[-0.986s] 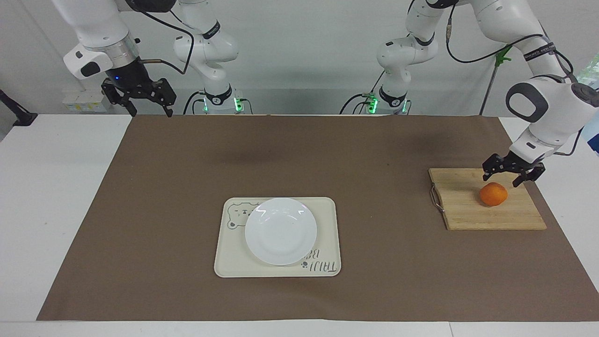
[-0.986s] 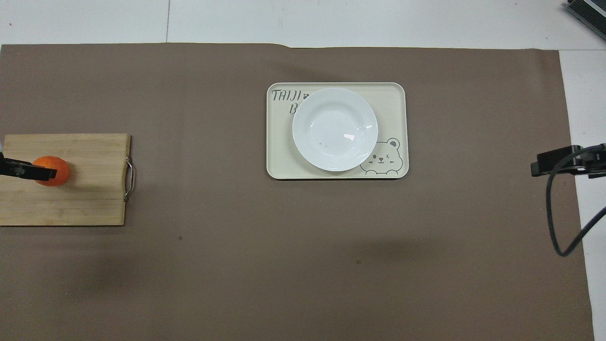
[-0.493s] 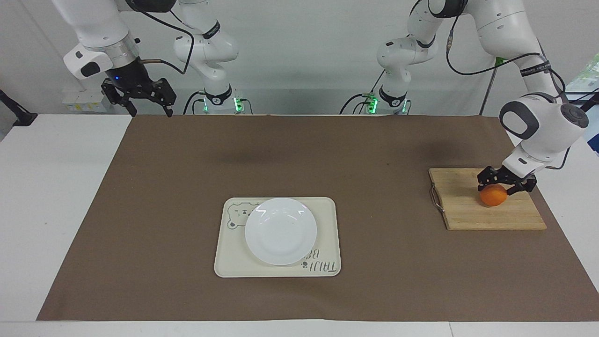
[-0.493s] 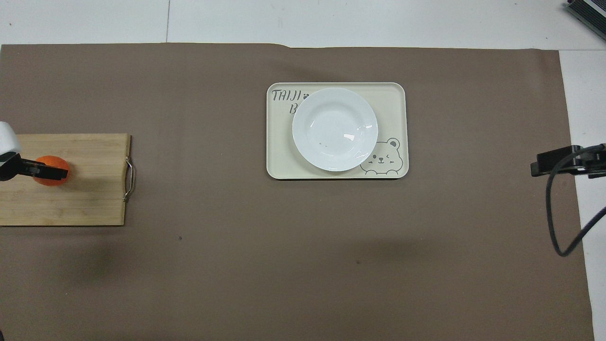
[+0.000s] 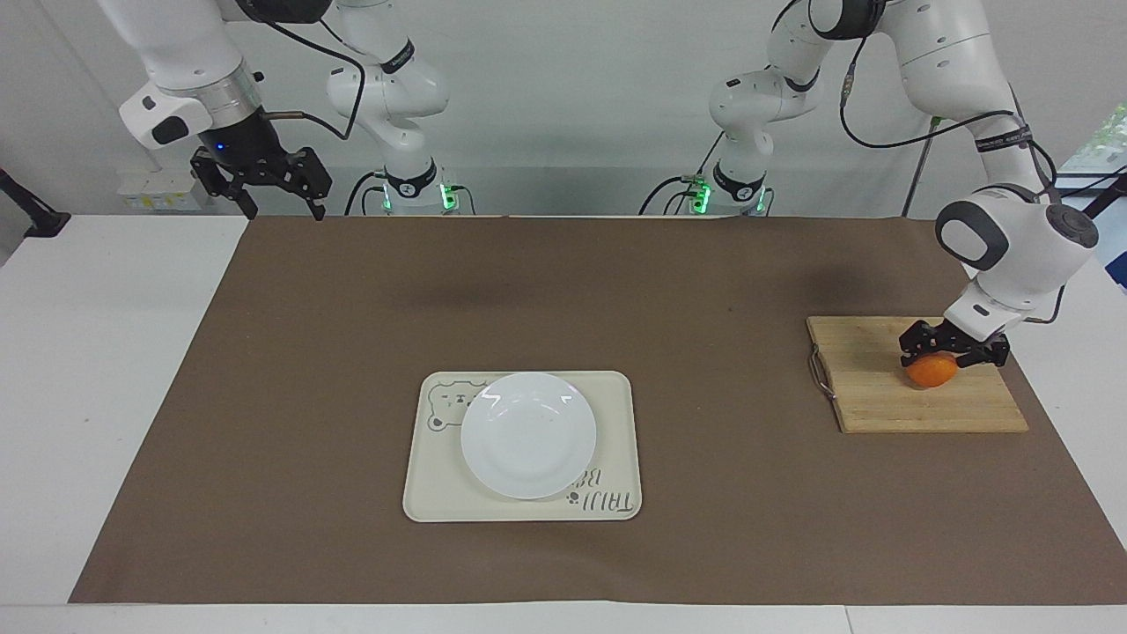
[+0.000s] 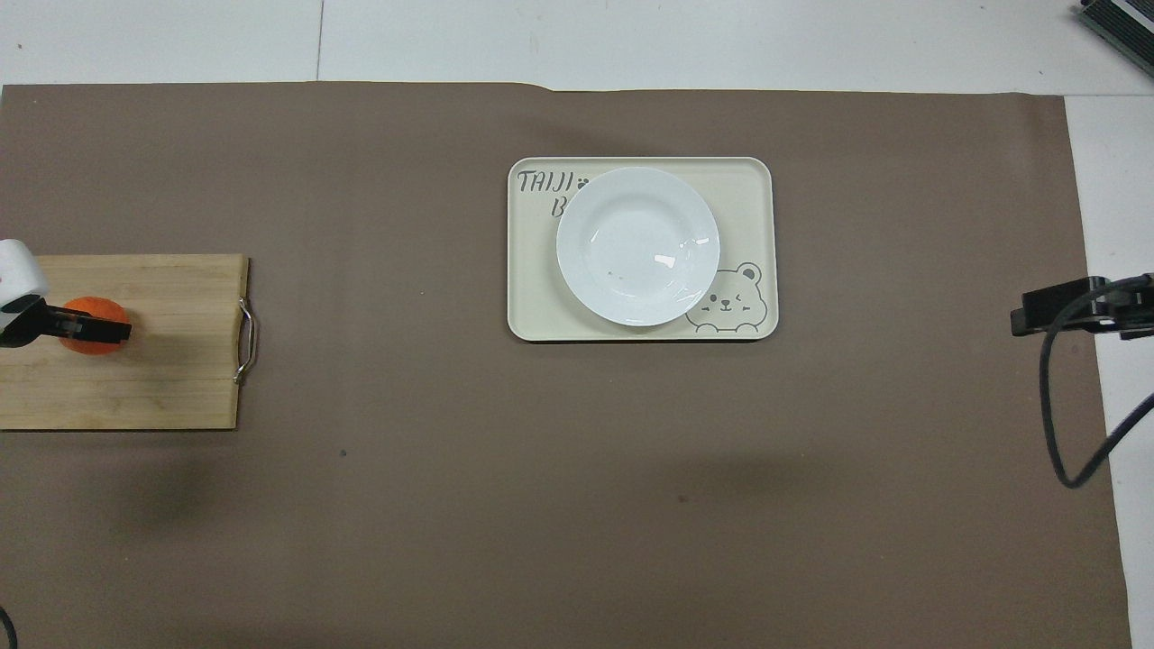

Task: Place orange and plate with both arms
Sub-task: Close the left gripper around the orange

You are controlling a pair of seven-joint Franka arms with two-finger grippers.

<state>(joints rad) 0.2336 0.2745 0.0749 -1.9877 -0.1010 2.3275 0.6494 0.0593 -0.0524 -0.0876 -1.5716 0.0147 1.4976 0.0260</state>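
Landmark: cutting board (image 5: 916,387), at the left arm's end of the table.

Left gripper (image 5: 953,350) is down on the board, its black fingers spread and straddling the orange (image 5: 931,373). The jaws stand wide, one finger to each side of the fruit, and no squeeze shows yet. From overhead the gripper (image 6: 90,330) lies straight across the top of the orange (image 6: 90,346), so the fruit sits directly under and between the fingers, with no offset to correct. The orange is round, with no long axis to line up with; any closing direction should do. It rests on the board, on the part away from the metal handle (image 5: 820,373).

Judgement: the step in hand is the grasp. The next move looks like a plain close, then a lift. The risk is that the smooth fruit rolls if one finger touches first.

Farther from the board, toward the middle of the table: the white plate (image 5: 528,435) lies on a cream tray (image 5: 616,387) with a bear drawing. It is well apart from the orange, with nothing on it.

Farthest from the board, at the right arm's end: the right gripper (image 5: 277,207) waits, raised over the edge of the brown mat (image 5: 264,396), fingers spread, holding nothing. The left arm is plainly the nearer one for the orange.
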